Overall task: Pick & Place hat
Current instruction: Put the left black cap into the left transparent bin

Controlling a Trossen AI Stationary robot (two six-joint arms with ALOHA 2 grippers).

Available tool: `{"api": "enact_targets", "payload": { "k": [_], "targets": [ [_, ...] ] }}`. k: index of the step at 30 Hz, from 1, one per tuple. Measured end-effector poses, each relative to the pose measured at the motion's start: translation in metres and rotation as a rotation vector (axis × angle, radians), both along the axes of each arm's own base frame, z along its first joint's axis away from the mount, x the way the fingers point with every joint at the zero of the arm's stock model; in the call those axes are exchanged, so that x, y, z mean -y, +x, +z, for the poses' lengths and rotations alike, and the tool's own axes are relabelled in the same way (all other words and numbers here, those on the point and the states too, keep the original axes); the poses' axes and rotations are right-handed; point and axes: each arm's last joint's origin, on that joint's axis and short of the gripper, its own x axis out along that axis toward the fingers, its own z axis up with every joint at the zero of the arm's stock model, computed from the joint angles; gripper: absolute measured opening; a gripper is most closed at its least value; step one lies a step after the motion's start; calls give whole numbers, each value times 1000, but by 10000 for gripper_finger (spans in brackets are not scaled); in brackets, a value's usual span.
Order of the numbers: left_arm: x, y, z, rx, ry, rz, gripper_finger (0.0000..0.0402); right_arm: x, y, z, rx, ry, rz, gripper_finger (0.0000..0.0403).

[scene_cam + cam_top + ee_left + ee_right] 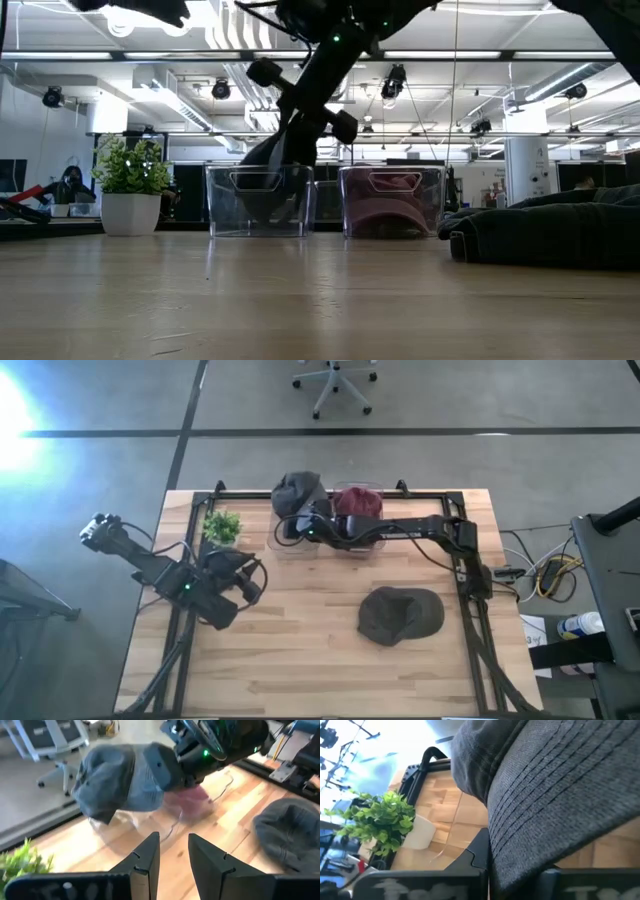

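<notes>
Hanging over the left clear bin (297,538) at the table's (300,650) far edge, the grey hat (299,490) is pinched by its brim in the right gripper (300,526), whose fingers are closed on it. Beside it a second bin (362,550) holds a red hat (357,501), and a dark green hat (400,614) lies on the bare wood nearer the front. Near the plant (222,526), the left gripper (250,576) waits with its fingers (145,857) narrowly parted, holding nothing.
</notes>
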Motion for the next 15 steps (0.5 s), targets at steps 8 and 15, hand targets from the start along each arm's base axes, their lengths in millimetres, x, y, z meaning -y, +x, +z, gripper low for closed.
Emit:
{"api": "enact_targets", "payload": {
  "k": [8,15],
  "targets": [
    [1,-6,-20,-71,-142,11,96,3,22,-14,43,62,-40,13],
    [7,-8,-39,-84,-263,27,97,4,40,-31,35,103,-31,21]
  ]
}}
